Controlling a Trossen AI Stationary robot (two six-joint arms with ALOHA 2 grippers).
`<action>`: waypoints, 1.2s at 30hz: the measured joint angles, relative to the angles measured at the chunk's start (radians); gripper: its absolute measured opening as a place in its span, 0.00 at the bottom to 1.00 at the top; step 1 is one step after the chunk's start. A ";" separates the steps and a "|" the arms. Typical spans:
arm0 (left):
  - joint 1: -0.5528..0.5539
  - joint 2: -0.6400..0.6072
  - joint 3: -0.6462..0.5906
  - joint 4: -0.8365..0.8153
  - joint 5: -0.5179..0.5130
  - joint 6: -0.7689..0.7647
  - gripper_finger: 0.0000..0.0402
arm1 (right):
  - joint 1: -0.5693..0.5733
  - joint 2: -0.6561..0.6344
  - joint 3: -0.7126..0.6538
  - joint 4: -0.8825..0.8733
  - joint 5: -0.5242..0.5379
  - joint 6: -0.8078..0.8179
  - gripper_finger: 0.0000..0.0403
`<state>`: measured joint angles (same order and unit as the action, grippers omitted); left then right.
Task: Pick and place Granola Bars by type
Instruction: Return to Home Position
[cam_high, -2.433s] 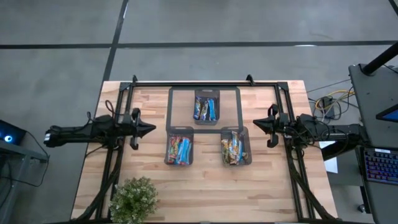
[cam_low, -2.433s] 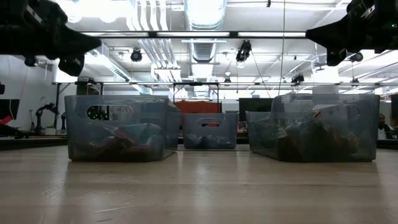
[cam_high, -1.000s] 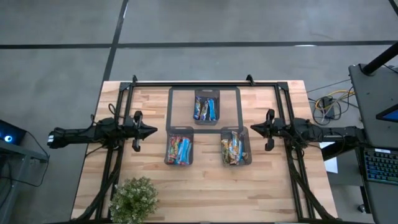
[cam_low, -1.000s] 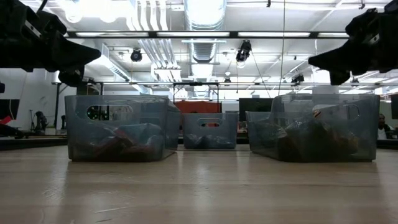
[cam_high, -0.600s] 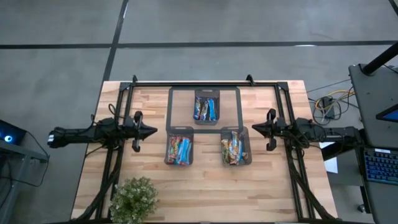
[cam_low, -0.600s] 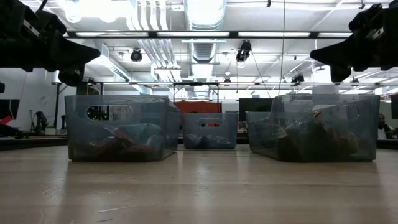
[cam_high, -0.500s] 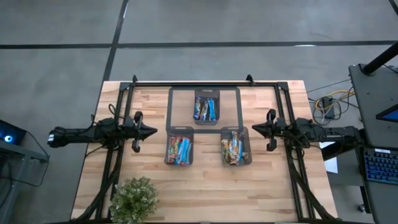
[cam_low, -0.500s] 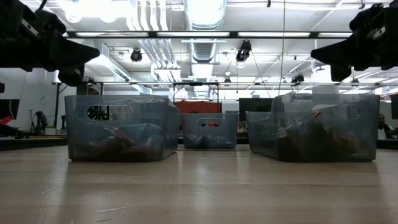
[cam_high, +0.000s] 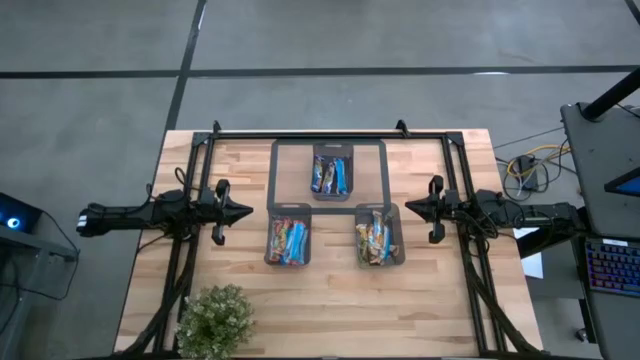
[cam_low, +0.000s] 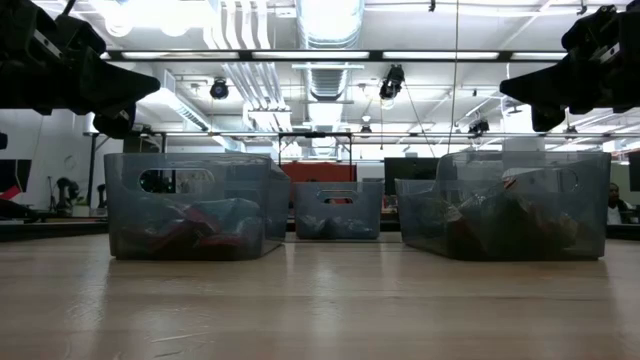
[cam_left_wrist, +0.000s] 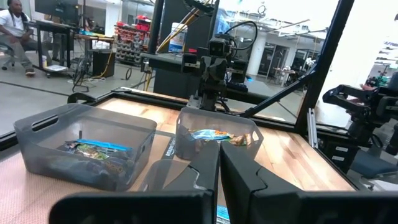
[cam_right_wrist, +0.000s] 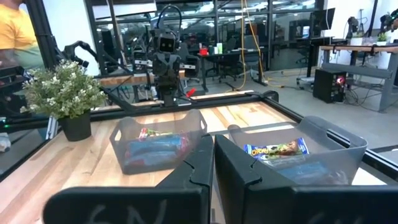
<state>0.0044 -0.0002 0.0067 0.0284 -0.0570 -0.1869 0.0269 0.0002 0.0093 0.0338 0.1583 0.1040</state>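
The Granola Bars lie sorted in three dark see-through bins on the wooden table. Blue ones (cam_high: 331, 176) fill the far middle bin (cam_high: 331, 150). Red-and-blue ones (cam_high: 287, 241) are in the near left bin (cam_high: 270, 240), and brownish-gold ones (cam_high: 374, 240) are in the near right bin (cam_high: 398, 238). My left gripper (cam_high: 248, 211) hovers shut and level, left of the near left bin, pointing toward it. My right gripper (cam_high: 407, 209) hovers shut and level, right of the near right bin. Both are above bin height in the low view, the left gripper (cam_low: 156, 82) and the right gripper (cam_low: 504, 90), and hold nothing.
A potted plant (cam_high: 215, 318) stands at the table's near left corner. Black frame rails (cam_high: 310, 132) run along the far edge and down both sides. Bare wood lies between the bins and the near edge. A desk with a keyboard (cam_high: 610, 265) stands beyond the table's right side.
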 joint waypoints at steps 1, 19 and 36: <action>0.000 0.000 0.000 0.000 0.000 0.000 0.00 | 0.000 0.000 0.000 0.000 0.000 0.000 0.02; 0.000 0.000 0.001 0.000 0.000 0.000 0.00 | -0.001 0.003 0.000 0.000 0.000 0.000 0.02; 0.000 0.000 0.001 0.000 0.000 0.000 0.00 | -0.001 0.002 0.000 0.000 0.000 0.035 0.02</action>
<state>0.0048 -0.0002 0.0078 0.0288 -0.0570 -0.1867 0.0261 0.0021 0.0093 0.0340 0.1582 0.1385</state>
